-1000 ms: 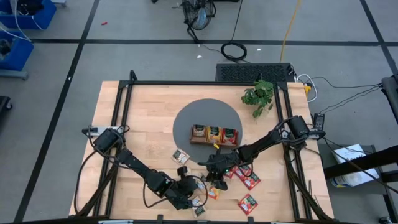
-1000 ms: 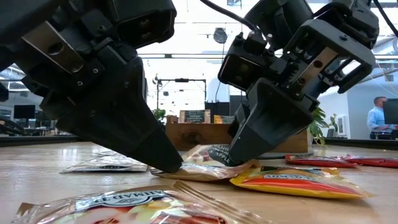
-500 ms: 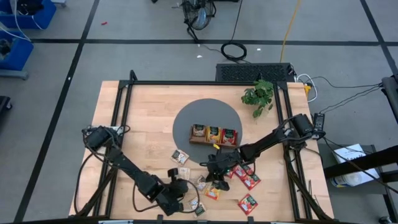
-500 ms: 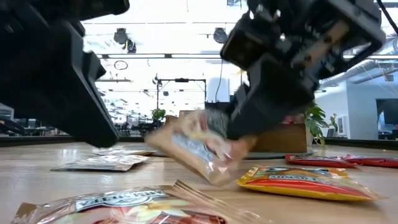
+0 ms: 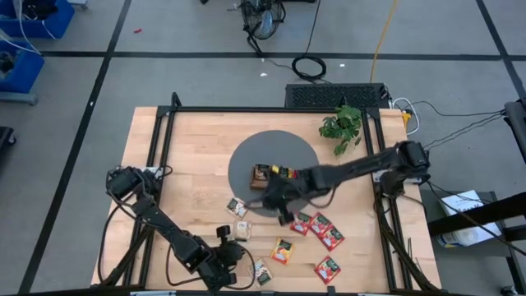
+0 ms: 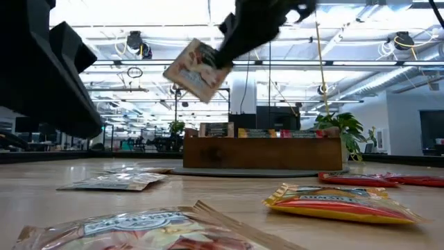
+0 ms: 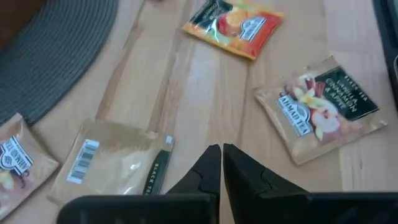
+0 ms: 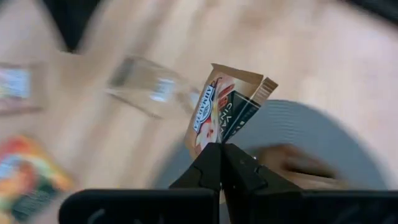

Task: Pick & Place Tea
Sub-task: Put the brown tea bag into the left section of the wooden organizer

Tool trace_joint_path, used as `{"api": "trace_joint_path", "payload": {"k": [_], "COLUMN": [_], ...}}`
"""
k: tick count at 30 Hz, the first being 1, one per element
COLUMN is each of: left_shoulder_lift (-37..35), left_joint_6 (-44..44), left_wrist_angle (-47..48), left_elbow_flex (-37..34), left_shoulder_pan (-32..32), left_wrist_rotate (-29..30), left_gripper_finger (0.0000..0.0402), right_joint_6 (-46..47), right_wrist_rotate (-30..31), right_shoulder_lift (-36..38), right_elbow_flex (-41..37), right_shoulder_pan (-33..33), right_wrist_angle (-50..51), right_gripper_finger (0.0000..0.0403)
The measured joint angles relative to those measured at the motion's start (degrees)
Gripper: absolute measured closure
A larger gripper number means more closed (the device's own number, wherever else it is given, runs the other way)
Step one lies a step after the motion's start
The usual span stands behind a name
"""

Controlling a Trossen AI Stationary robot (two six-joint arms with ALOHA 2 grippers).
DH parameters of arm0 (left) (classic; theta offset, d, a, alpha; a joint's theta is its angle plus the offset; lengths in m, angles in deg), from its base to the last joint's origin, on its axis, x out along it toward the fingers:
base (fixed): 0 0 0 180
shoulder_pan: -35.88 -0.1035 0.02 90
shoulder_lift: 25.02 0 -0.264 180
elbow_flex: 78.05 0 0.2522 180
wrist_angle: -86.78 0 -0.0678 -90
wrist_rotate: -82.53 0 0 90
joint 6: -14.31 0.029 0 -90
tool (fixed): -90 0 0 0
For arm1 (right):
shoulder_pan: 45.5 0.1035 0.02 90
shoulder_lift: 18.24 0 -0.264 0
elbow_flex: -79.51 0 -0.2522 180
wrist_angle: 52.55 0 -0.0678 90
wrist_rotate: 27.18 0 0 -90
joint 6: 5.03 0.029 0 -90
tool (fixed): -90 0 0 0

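Note:
My right gripper (image 5: 275, 196) hangs high over the grey mat's near-left part, just in front of the wooden tray (image 5: 302, 175), shut on one pale tea packet (image 8: 225, 111), which also shows in the low view (image 6: 197, 69). My left gripper (image 7: 222, 163) is shut and holds nothing. It hovers near the table's near edge (image 5: 233, 256) over loose packets lying flat on the wood: an orange one (image 7: 233, 27), a pale one (image 7: 320, 109) and one lying face down with its barcode up (image 7: 112, 164). My right gripper pinches the pale packet between its two fingers at one edge (image 8: 219, 138). The fingers (image 6: 229, 48) slant down at it from above. The packet is lifted clear of the table and hangs tilted below the fingertips.
Red packets (image 5: 320, 228) and another (image 5: 327, 269) lie on the table to the right of the near centre, an orange one (image 5: 282, 251) in the middle and pale ones (image 5: 237, 206) by the mat's edge (image 5: 246, 148). A leafy plant (image 5: 341, 125) stands far right.
My right gripper has taken the pale packet off the table, lifted it well clear and carried it toward the far edge, to the tray. My left gripper has drawn back from that packet toward the near-left edge.

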Motion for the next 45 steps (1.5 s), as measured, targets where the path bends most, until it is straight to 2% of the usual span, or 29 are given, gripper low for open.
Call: {"api": "trace_joint_path", "payload": {"k": [4,12,19,30,33,40,45], "left_shoulder_lift": [0.0,0.0,-0.1,-0.1,-0.1,-0.1,-0.1], "left_joint_6": [0.7,0.2,0.0,-0.9,-0.9,-0.6,-0.5], "left_wrist_angle": [0.5,1.8,1.8,2.6,2.6,2.6,2.5], "left_elbow_flex": [0.0,0.0,0.0,0.1,0.1,0.1,0.1], "left_shoulder_pan": [0.6,1.0,1.0,1.0,0.8,0.7,0.1], "left_wrist_rotate": [0.1,0.7,0.7,0.7,0.7,1.6,1.6], "left_gripper_finger": [0.0376,0.0376,0.0376,0.0376,0.0376,0.0376,0.0376], "right_joint_6": [-3.3,-3.9,-6.4,-9.8,-11.1,-12.9,-14.7], "right_wrist_rotate": [1.5,1.6,2.3,10.6,13.2,13.4,13.4], "right_shoulder_lift": [-0.1,-3.2,-7.9,-7.4,-7.3,-8.0,-8.0], "right_elbow_flex": [3.7,4.1,4.1,4.1,5.2,8.2,8.4], "right_shoulder_pan": [-5.2,-13.5,-13.6,-12.3,-11.9,-10.9,-9.8], "right_wrist_angle": [6.3,10.6,9.2,10.5,13.8,20.4,19.5], "right_gripper_finger": [0.0403,0.0403,0.0403,0.0403,0.0403,0.0403,0.0403]}}
